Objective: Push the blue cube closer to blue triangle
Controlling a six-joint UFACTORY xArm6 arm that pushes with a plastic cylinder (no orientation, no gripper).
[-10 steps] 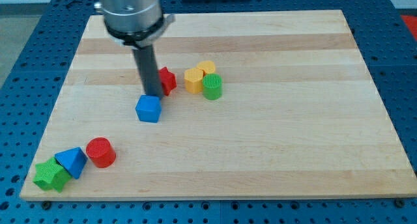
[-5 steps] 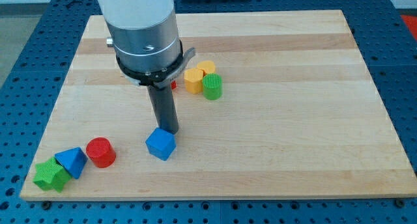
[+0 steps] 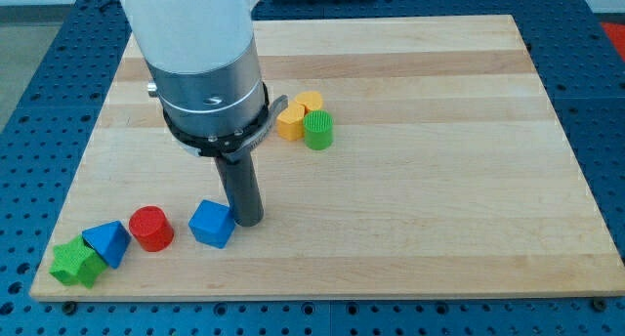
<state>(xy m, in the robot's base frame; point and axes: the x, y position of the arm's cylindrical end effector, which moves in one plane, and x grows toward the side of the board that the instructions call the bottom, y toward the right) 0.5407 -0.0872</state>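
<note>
The blue cube point(image 3: 212, 224) lies near the view's bottom left on the wooden board point(image 3: 410, 180). My tip point(image 3: 248, 222) touches the cube's right side. The blue triangle point(image 3: 108, 242) lies at the board's bottom left corner, about a hundred pixels left of the cube. A red cylinder point(image 3: 150, 229) stands between the cube and the triangle, close to the cube's left side.
A green block point(image 3: 76, 262) touches the blue triangle's lower left side. A yellow block point(image 3: 290, 121), a second yellow block point(image 3: 310, 103) and a green cylinder point(image 3: 317, 130) cluster right of the arm body. The arm body hides the red block behind it.
My tip has moved towards the view's bottom and slightly to the right, pushing the blue cube from the board's middle left down towards the red cylinder. The arm body now covers the red block.
</note>
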